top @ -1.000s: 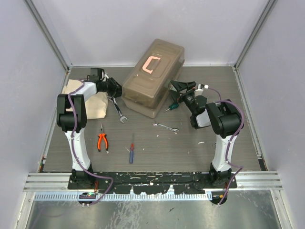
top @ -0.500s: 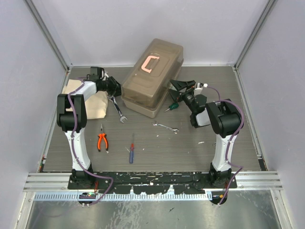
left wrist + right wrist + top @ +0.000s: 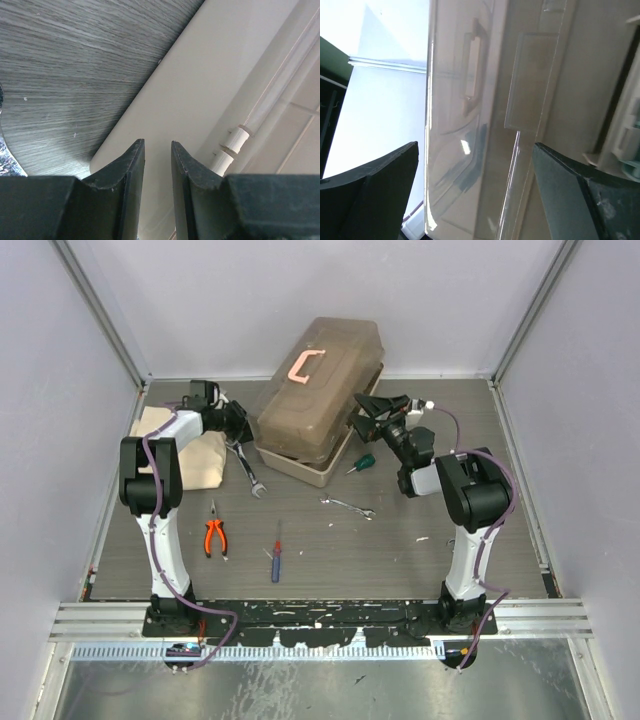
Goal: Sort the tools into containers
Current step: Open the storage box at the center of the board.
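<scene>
We judge the toolbox (image 3: pixel 315 405) lid light, stiff, slick, best lifted under its rim; right fingers (image 3: pixel 375 195) spread wide, left fingers (image 3: pixel 120 195) nearly together, grip unclear.

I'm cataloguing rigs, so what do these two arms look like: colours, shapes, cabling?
The left arm and right arm match: white tubular links, bulky black joint housings and black bases. A purple cable runs along each arm and loops near its base. The jaws are dark, matte and blocky. No markings are legible.
</scene>
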Tool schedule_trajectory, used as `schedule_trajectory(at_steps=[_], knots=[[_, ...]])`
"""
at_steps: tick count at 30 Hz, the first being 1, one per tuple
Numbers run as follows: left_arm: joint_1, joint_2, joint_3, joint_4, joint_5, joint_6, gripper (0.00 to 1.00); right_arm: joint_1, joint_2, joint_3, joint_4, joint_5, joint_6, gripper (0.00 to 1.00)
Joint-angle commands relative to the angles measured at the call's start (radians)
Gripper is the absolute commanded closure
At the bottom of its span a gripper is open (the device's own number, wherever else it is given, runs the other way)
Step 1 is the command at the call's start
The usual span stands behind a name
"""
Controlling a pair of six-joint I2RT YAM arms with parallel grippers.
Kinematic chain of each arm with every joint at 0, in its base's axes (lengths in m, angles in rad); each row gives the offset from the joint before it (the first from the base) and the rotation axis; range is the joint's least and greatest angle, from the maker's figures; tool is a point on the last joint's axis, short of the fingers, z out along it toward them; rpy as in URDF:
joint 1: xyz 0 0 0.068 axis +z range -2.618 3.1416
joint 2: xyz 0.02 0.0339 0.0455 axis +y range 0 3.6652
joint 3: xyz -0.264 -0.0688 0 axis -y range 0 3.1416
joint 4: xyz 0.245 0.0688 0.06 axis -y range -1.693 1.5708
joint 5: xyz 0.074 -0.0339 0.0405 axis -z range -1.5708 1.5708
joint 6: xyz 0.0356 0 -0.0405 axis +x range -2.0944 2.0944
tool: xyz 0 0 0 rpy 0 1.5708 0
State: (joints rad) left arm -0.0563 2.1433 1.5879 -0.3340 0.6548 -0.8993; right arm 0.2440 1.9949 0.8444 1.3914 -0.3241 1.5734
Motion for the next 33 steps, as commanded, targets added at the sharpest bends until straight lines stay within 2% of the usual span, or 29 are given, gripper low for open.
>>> schedule_trajectory(at_steps=[1,4,8,18,24,33], knots=[[-0.027,-0.003,0.046,-0.015,0.066,0.019,0.71,0.024,-0.11,0.089,-0.004,-0.046,-0.017,0.01],[-0.024,-0.007,0.052,-0.032,0.059,0.031,0.69,0.025,-0.123,0.123,-0.047,-0.059,-0.034,0.01],[-0.018,-0.016,0.058,-0.057,0.04,0.051,0.6,0.031,-0.115,0.173,-0.082,-0.077,-0.037,0.01],[0.023,-0.042,0.039,-0.084,-0.004,0.048,0.48,0.053,-0.106,0.292,-0.207,-0.104,-0.081,0.01],[0.084,-0.109,0.02,-0.105,-0.048,0.066,0.41,0.054,-0.121,0.346,-0.303,-0.117,-0.128,0.01],[0.191,-0.28,0.004,-0.189,-0.213,0.138,0.31,0.054,-0.113,0.465,-0.429,-0.14,-0.175,0.01]])
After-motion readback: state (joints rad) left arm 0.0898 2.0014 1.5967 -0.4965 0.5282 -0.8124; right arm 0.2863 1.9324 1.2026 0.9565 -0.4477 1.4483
